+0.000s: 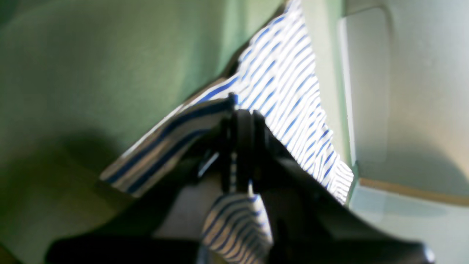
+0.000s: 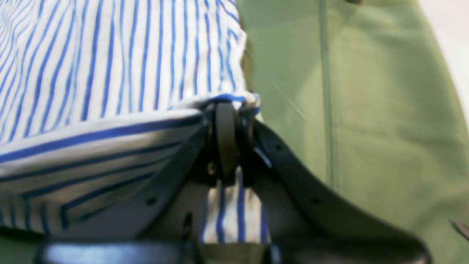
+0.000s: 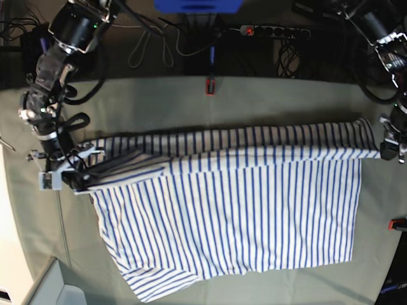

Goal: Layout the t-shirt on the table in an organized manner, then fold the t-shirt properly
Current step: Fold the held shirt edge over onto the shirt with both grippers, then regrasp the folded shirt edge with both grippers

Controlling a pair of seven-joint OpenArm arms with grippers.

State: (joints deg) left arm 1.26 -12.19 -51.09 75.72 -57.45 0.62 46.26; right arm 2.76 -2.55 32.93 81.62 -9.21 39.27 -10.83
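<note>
1. My right gripper (image 2: 229, 106) is clamped tight on a corner of the t-shirt (image 3: 241, 210); a strip of striped cloth pokes back between the jaws toward my wrist, at about 6 o'clock in the right wrist view.
2. My left gripper (image 1: 242, 110) is pinched shut on the opposite corner, with a tongue of fabric hanging down at 6 o'clock in the left wrist view and the rest running off toward 1 o'clock.
3. Between my two grips the lifted edge is pulled into a long band, running from 9 o'clock to 3 o'clock across the base view. It is doubled over the shirt's far part.
4. The body of the shirt lies flat on the table (image 3: 191, 108), spreading from the centre toward 6 o'clock. One sleeve sticks out at about 7 o'clock.
5. Near my right hand, around 9 o'clock, the cloth is bunched and creased, so the fold is not clean there.
6. As I judge it, I am mid-fold. The risks: pulling my hands further apart could drag the flat part or slip a corner from a thin pinch; moving unevenly would lay the edge down skewed; releasing with that bunch still in would trap the wrinkle.
7. My left hand sits near the table's 3 o'clock edge, so cloth could slide off there.
</note>
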